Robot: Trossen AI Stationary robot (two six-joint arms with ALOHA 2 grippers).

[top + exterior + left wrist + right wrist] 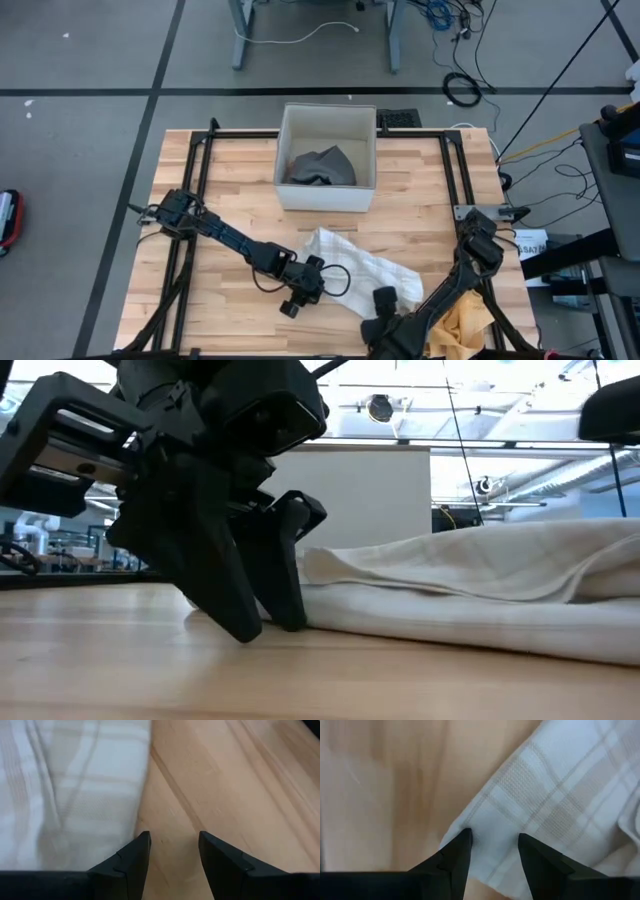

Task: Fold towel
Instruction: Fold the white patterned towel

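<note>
A white towel (352, 265) with faint checks lies crumpled on the wooden table (230, 180), near the front edge. My left gripper (300, 292) is open at the towel's left edge (312, 600). Its fingers slant down to the table top, and bare wood shows between them (173, 840). My right gripper (385, 300) is open and points down over the towel's near corner (470, 827). That corner's cloth shows in the gap between its fingers (495, 842). My left gripper's fingertips (245, 632) stand on or just above the wood, slanting down from the table's left. The finger nearer the towel (290, 610) is against the towel's left edge (142, 820). Nothing is between the fingers. My right gripper's fingers straddle the corner from above; whether they touch the cloth I cannot tell.
A white open box (326, 190) with a grey cloth (322, 165) inside stands at the table's far middle. A yellow cloth (465, 325) lies at the near right corner, under the right arm. Black frame rails (200, 170) run along the table's sides.
</note>
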